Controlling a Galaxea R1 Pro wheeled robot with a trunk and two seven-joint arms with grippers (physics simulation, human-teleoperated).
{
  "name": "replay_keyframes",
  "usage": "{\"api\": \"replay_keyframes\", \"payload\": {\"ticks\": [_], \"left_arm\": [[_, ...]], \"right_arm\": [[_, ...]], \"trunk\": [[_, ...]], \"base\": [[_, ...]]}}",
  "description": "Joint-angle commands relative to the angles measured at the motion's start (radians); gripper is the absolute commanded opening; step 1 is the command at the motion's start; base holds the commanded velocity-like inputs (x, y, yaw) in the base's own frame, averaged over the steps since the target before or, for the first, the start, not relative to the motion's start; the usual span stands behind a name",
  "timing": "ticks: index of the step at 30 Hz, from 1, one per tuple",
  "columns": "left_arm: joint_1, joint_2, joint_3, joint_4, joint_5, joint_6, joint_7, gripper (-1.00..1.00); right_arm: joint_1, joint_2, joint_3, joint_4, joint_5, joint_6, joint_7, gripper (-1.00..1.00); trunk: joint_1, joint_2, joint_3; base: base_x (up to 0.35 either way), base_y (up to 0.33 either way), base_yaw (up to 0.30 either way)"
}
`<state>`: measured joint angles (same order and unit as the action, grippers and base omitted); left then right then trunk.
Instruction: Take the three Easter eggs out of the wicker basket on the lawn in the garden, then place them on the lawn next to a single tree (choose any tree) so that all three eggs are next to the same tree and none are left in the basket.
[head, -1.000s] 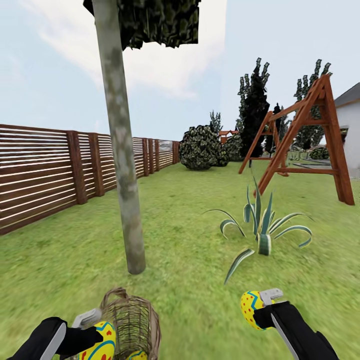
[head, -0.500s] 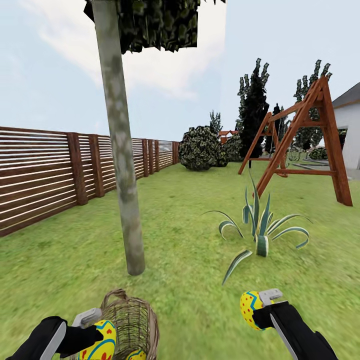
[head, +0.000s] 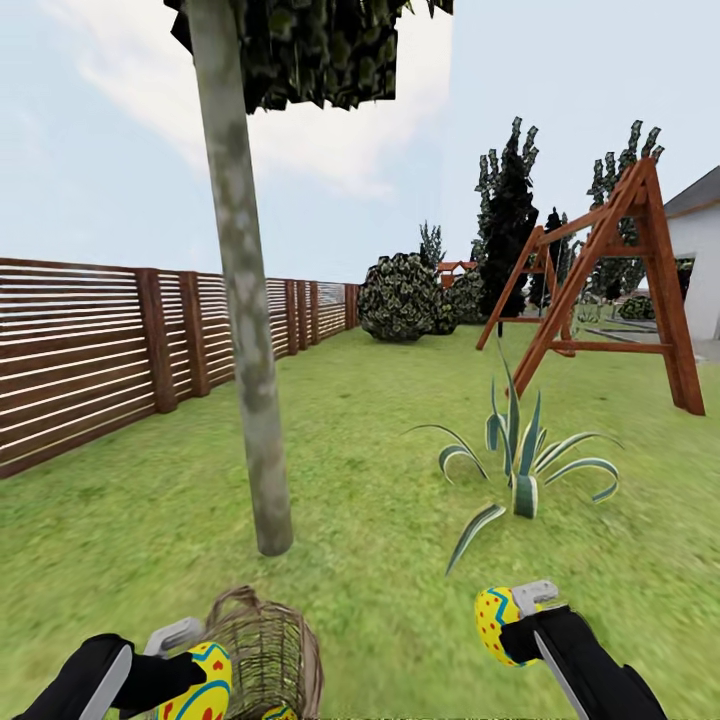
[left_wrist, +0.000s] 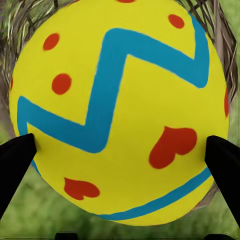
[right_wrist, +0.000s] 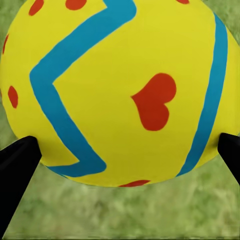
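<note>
Two eggs in hand: left gripper (head: 190, 668) clamps egg (head: 205, 682) beside wicker basket (head: 265, 650), right gripper (head: 512, 625) clamps second egg (head: 493, 618) over lawn (head: 380, 560). Tree (head: 262, 470) just ahead. Next we lower both onto grass at trunk, then check basket for third.

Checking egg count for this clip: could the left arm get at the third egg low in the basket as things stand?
Probably not yet: the left gripper is shut on an egg beside the wicker basket. The third egg is barely visible.

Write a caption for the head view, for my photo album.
Each pincer, left and right, grips a painted egg near the wicker basket, facing a slim tree on the lawn.
</note>
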<state>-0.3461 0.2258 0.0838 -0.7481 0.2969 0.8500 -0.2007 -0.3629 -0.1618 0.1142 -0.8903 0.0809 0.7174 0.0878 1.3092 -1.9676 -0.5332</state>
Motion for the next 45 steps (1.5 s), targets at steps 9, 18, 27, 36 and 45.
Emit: {"api": "replay_keyframes", "payload": {"ticks": [9,18,27,36,45], "left_arm": [[0.0,-0.011,0.002,0.001,-0.008,0.004,-0.012,-1.0],[0.0,-0.026,0.001,0.004,-0.011,0.004,-0.011,-1.0],[-0.001,-0.028,0.001,0.004,-0.012,0.004,-0.011,-1.0],[-0.001,-0.027,0.001,0.004,-0.012,0.004,-0.011,-1.0],[-0.001,-0.028,0.0,0.004,-0.012,0.004,-0.012,-1.0]], "right_arm": [[-0.001,-0.001,0.002,0.016,0.01,0.004,0.007,-1.0],[-0.001,-0.001,0.002,0.016,0.01,0.004,0.007,-1.0],[-0.001,-0.001,0.002,0.016,0.01,0.003,0.007,-1.0],[-0.001,-0.001,0.002,0.016,0.009,0.001,0.006,-1.0],[-0.001,0.001,0.002,0.016,0.008,0.003,0.007,-1.0]], "trunk": [[-0.035,0.063,0.027],[-0.054,0.098,0.043],[-0.089,0.161,0.069],[-0.116,0.21,0.087],[-0.116,0.21,0.087]], "base": [[-0.015,0.315,0.0],[0.0,0.341,0.0],[0.0,0.334,0.0],[0.0,0.336,0.0],[0.0,0.339,-0.028]]}}
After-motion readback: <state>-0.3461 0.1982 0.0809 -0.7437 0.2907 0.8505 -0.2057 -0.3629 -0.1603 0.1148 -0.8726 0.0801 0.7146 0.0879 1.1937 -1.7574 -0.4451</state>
